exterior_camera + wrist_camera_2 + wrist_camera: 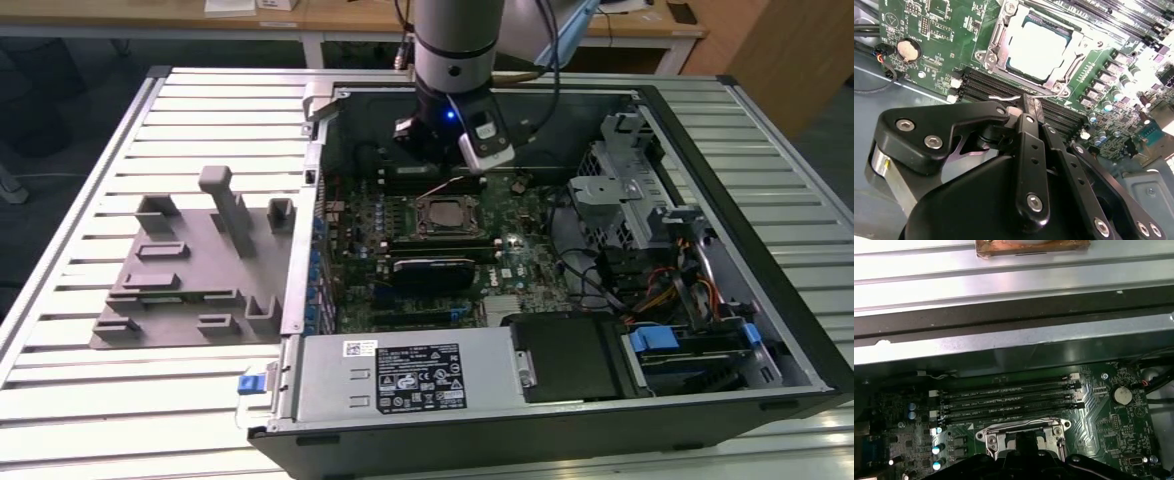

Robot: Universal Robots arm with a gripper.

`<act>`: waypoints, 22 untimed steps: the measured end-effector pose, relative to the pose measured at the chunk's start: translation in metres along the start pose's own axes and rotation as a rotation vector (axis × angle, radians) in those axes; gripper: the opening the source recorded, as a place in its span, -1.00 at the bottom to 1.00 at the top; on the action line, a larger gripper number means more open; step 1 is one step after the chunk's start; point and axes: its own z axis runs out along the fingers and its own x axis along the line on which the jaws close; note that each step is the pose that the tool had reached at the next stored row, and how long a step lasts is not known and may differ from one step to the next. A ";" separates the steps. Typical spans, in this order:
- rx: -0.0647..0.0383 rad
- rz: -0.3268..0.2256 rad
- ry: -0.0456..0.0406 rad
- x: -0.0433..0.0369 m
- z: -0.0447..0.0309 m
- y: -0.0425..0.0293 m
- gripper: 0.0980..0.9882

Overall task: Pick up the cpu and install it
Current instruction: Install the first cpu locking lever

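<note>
A: Where is the cpu (1040, 46)?
B: Lying in the socket (995, 37), metal frame around it. The gripper (1025, 104) hovers near, closed, holding nothing.
A: What is left?
B: Placement looks done. I can't tell if it's latched.

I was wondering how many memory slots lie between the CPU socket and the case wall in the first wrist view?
4. The memory slots lie side by side in one bank, between the CPU socket and the metal case wall. Others beyond the socket may be hidden.
</note>
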 end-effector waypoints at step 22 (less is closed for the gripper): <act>0.043 0.013 -0.0130 0.0007 0.0108 0.0050 -0.98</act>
